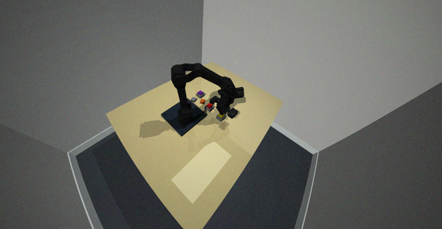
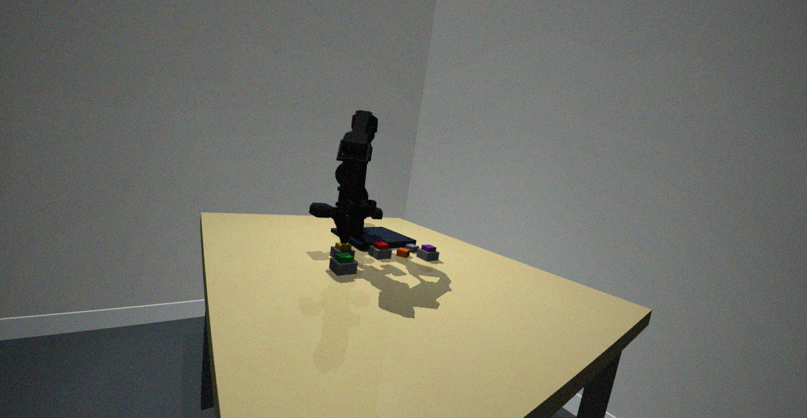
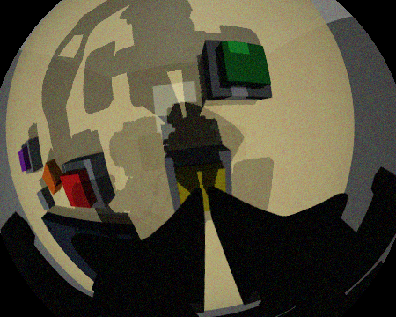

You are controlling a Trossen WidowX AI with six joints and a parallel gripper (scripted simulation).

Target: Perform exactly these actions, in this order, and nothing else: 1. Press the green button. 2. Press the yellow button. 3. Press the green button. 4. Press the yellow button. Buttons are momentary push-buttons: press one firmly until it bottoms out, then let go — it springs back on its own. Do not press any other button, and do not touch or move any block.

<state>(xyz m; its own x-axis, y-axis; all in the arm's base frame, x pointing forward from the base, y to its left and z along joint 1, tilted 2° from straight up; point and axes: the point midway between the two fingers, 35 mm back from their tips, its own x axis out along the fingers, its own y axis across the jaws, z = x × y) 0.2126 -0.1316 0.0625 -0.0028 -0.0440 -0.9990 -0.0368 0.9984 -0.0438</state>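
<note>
Gripper [image 3: 203, 196]: fingers together, nothing between them, tips down on the yellow button [image 3: 200, 185], which sits directly beneath. The green button [image 3: 243, 62] stands just beyond the fingertips and slightly to one side, apart from them, cap unobstructed. To the other side lie the red button [image 3: 77, 188], then an orange block [image 3: 52, 175], then the purple button [image 3: 25, 158], in a row; the red button is near, the rest farther off. A small grey block [image 1: 193, 98] lies near the arm's base plate [image 1: 173, 119]. The table [image 2: 507, 325] is bare tan surface out to its edges beyond the green button. No labels, brands or writing legible anywhere.
</note>
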